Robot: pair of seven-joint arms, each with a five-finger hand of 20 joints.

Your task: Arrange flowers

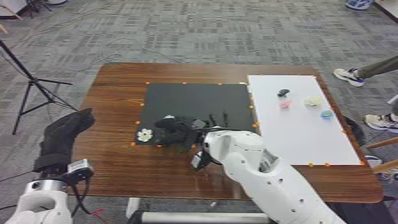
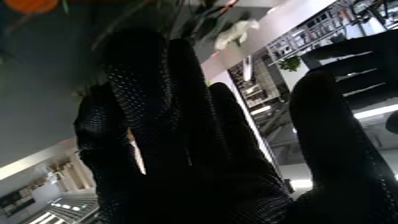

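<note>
Fingers, right hand (image 1: pixel 180 132): released, at the black mat (image 1: pixel 191 100), near a white flower (image 1: pixel 145 135)
Left hand (image 1: pixel 69 127): fingers are held up near the table (image 1: pixel 115 100)
White sheet (image 1: pixel 289 137): holds pink flower (image 1: pixel 285 104), yellow flower (image 1: pixel 313 101), blue flower (image 1: pixel 326 114)

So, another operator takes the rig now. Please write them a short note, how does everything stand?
Left hand: open, at the table's left edge.
Right hand: open, at the near part of the black mat.
White flower: mat's near left corner.
Pink piece, yellow piece, blue piece, dark piece: on the white sheet.
Done: one flower on the mat, maybe placed.
Left: probably arranging the sheet's pieces.
</note>
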